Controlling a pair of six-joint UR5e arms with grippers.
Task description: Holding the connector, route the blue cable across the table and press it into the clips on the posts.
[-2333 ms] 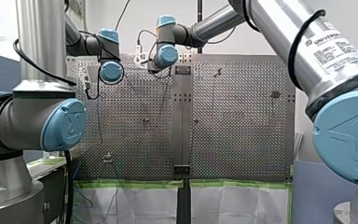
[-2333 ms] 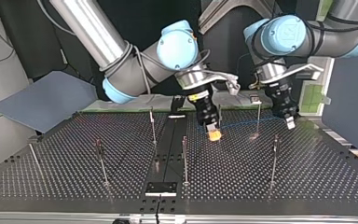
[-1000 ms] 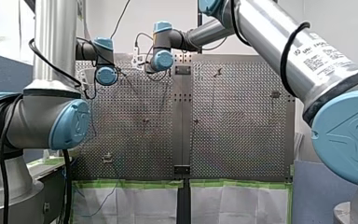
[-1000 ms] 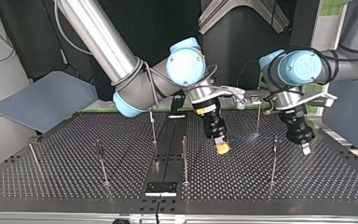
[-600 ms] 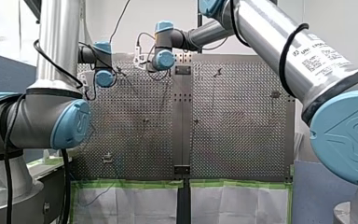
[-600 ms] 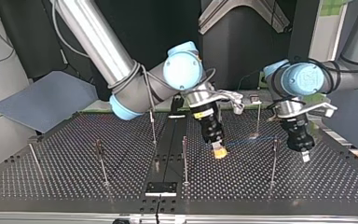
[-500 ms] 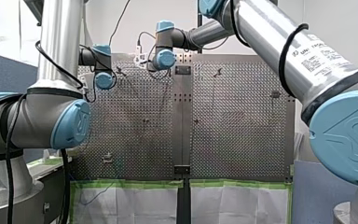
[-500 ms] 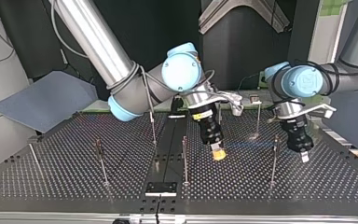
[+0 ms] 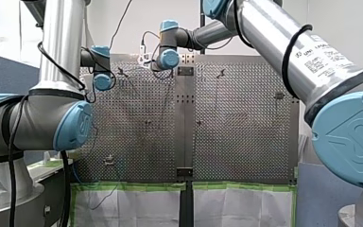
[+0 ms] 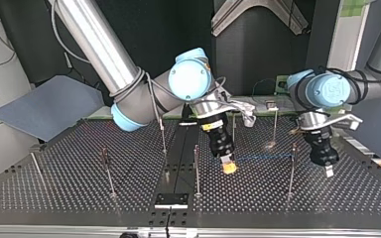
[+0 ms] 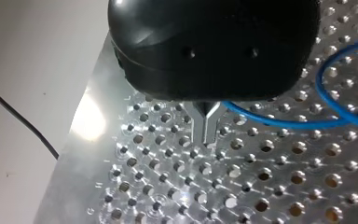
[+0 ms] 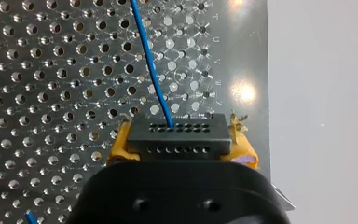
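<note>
My right gripper point(image 12: 181, 148) pinching the black connector point(image 12: 177, 136) between yellow pads point(image 12: 116, 150), blue cable point(image 12: 151, 70) leading from it over the perforated table point(image 12: 51, 93), my left gripper point(image 11: 208, 140) with metal fingers point(image 11: 206, 122) pressed together, cable looping just beside.

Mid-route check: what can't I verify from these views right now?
Top view: the clip on the post is too small to show whether the blue cable sits in it.
Left wrist view: the black body of the left gripper hides where the cable meets it, so a pinch is unconfirmed.
Right wrist view: past the connector held in the right gripper, the cable runs off the picture's edge.
</note>
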